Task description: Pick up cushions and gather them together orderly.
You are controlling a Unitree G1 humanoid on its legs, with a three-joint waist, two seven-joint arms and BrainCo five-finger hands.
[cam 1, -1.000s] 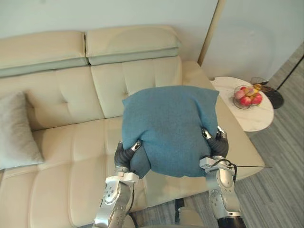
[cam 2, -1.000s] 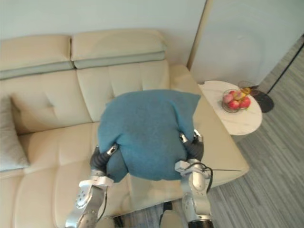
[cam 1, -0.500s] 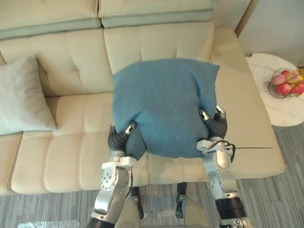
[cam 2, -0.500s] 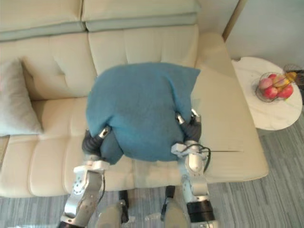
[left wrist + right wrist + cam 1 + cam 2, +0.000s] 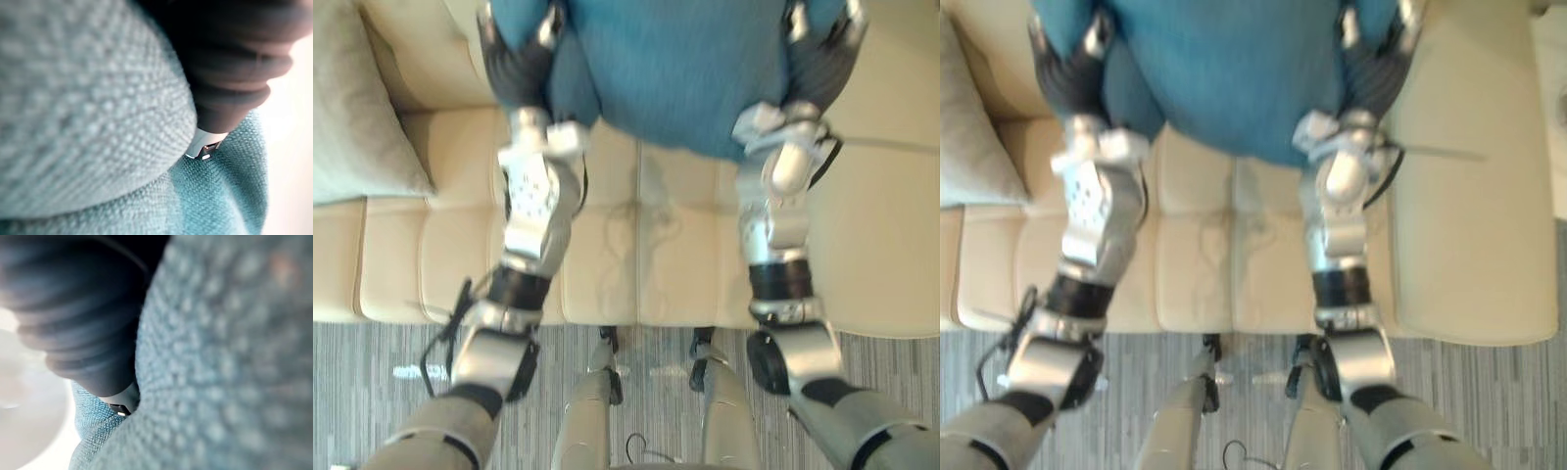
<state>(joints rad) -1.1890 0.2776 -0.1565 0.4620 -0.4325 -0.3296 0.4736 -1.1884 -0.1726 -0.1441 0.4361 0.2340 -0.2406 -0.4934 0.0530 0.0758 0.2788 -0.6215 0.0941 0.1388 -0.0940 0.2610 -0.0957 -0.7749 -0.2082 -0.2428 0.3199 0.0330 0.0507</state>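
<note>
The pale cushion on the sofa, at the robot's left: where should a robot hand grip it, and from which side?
Probably its right edge, just above the lower corner, coming from the right across the bare seat. That edge of the pale cushion stands free on the sofa; its far side is cut off. The left robot hand and right robot hand are on the blue cushion.

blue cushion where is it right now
The blue cushion is at the top of both eye views, between the left hand and right hand above the cream sofa seat; a grey cushion is to its left.
</note>
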